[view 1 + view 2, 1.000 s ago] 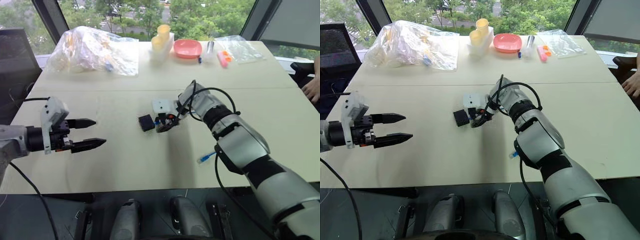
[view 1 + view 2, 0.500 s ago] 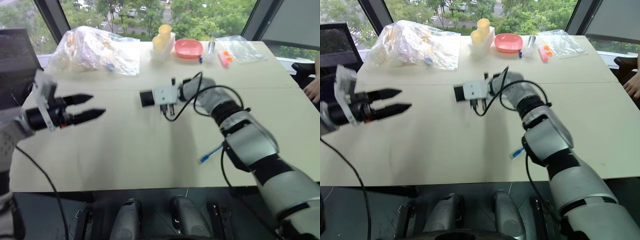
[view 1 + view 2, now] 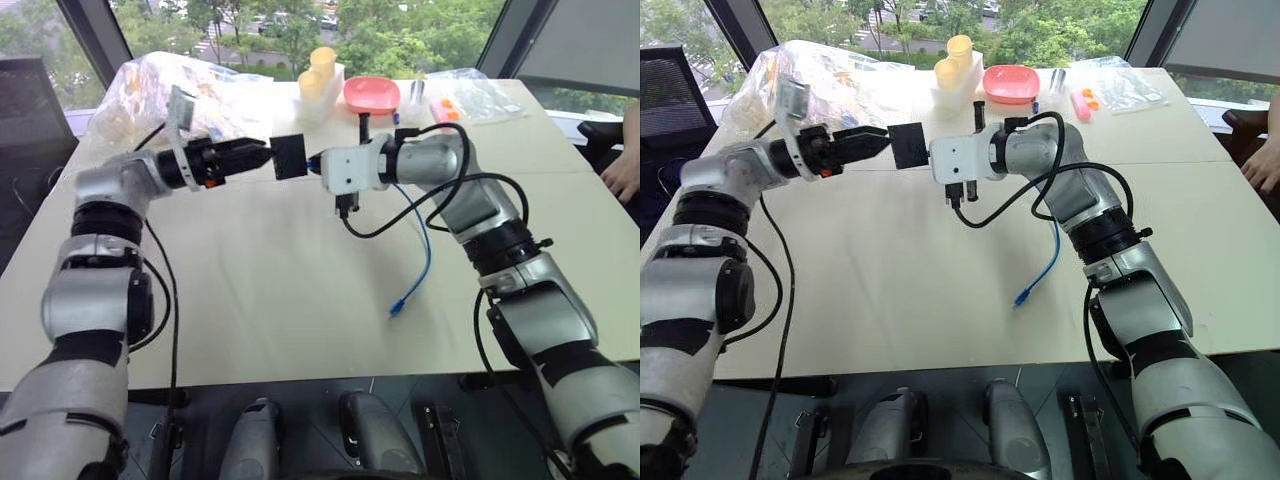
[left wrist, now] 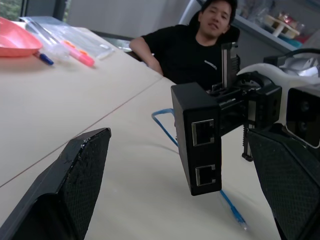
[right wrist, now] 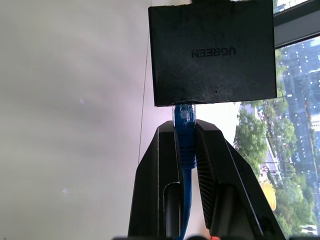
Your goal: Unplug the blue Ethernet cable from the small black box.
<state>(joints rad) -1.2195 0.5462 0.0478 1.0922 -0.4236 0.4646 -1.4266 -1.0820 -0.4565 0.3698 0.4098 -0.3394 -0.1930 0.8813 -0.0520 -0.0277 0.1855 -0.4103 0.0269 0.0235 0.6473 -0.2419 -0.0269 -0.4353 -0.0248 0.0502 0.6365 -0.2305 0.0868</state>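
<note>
Overhead, from the head camera, the right gripper holds the blue Ethernet cable just behind its plug, fingers clamped together on it, and the small black box hangs from that plug in the air above the table. The cable's loose end trails down and lies on the table top. The left gripper faces the box from the other side, fingers apart, tips just beside it. At the far edge stand a clear plastic bag stuffed with pale items I cannot make out, a stack of yellow cups, a pink bowl that looks empty, and a flat clear pouch.

Next, the left wrist view shows the box between the spread fingers, two ports facing the camera; a person sits beyond.

Lastly, the right wrist view shows both fingers pinching the cable, whose plug sits in the box.
</note>
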